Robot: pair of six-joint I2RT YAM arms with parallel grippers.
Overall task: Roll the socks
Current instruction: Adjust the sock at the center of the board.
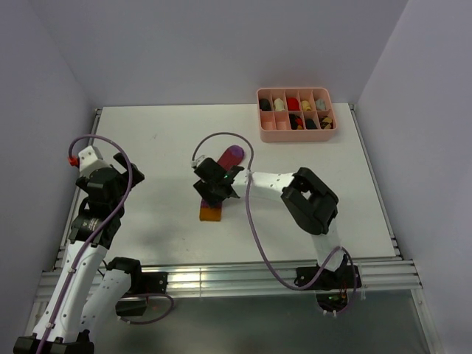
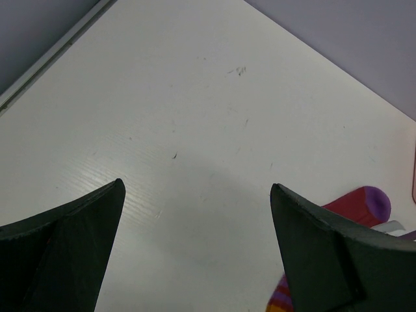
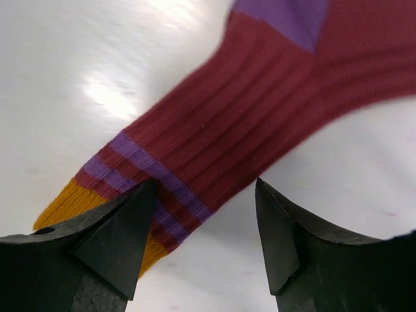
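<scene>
A: Where is the sock?
B: The sock [image 1: 231, 156] lies flat near the middle of the table [image 1: 162, 228], slanted; purple toe toward the far side, orange cuff toward the arms; maroon between, with purple stripes by the cuff.
A: And the right gripper?
B: The right gripper [image 1: 212, 193] is over the cuff half of the sock; 1 finger [image 3: 117, 234] sits over the stripes, the other over bare table just beside the sock's edge; whether they touch the cloth I cannot tell.
A: The left gripper?
B: The left gripper [image 2: 197, 185] hangs over bare table at the left, well apart from the sock; jaws wide, nothing between them.
A: Anything else?
B: A pink tray [image 1: 295, 133] at the far right; 2 rows of cells with small rolled things inside, too small to name.
</scene>
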